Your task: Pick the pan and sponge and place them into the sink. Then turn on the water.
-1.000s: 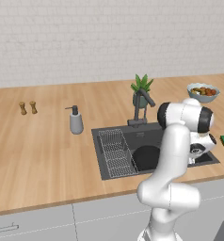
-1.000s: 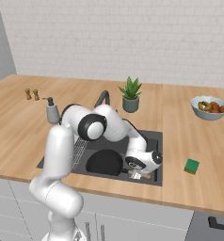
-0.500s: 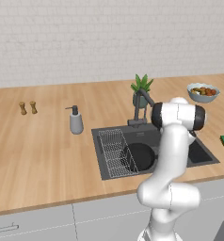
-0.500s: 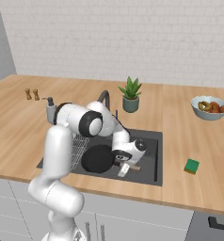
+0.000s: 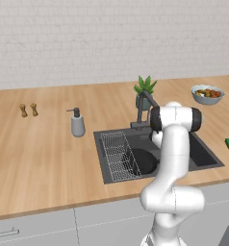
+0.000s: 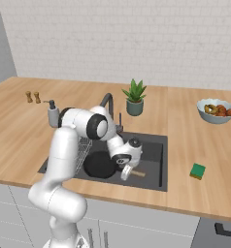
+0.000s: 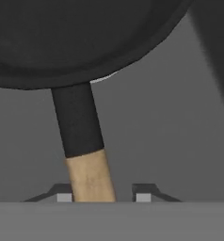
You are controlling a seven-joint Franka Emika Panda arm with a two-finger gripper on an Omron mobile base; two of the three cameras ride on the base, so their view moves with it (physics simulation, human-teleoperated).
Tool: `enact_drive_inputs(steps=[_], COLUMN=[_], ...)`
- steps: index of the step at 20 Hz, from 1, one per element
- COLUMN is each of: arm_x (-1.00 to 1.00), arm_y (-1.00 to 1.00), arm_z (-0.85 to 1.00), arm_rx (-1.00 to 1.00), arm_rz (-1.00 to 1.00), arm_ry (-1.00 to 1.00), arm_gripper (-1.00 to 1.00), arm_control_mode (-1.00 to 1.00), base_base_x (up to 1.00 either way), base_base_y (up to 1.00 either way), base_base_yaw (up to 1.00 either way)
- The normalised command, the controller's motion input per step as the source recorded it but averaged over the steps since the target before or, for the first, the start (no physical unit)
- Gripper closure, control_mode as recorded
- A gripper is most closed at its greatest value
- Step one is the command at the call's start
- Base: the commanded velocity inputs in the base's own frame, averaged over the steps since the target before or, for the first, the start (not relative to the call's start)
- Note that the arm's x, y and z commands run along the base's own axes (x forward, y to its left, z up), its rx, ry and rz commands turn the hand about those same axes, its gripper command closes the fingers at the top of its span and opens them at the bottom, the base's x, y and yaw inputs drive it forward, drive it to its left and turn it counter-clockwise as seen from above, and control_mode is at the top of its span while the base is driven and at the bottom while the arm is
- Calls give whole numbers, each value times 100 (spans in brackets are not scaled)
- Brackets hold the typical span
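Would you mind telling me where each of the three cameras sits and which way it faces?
Left base view: behind the arm to its left, looking forward and down at the sink; the white arm rises lower right.
Right base view: behind the arm to its right, same counter; the arm rises lower left, its gripper low over the basin.
Hand view: on the hand, looking along the gripper at the pan, whose handle runs between the fingertips.
Shared: both base views show the sponge on the counter, the plant and the fruit bowl.
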Motion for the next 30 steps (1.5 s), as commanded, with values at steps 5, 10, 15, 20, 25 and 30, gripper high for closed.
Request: enact_drive_inputs(steps=[5, 10, 15, 20, 25, 30], arm_x=[3, -3, -22, -52, -60, -48], arm_y=[-31, -78, -63, -13, 0, 0], arm_z=[3, 19, 51, 74, 96, 100], arm_rx=[-1, 4, 7, 1, 0, 0], arm_rz=[-1, 0, 0, -1, -1, 0], arm_ry=[0, -7, -19, -30, -26, -11], arm_gripper=[-100, -100, -100, -100, -100, -100], arm_control_mode=[-100, -100, -100, -100, -100, -100], base_base_x=[0, 0, 0, 0, 0, 0], base_base_y=[0, 0, 0, 0, 0, 0], base_base_yaw=[0, 0, 0, 0, 0, 0])
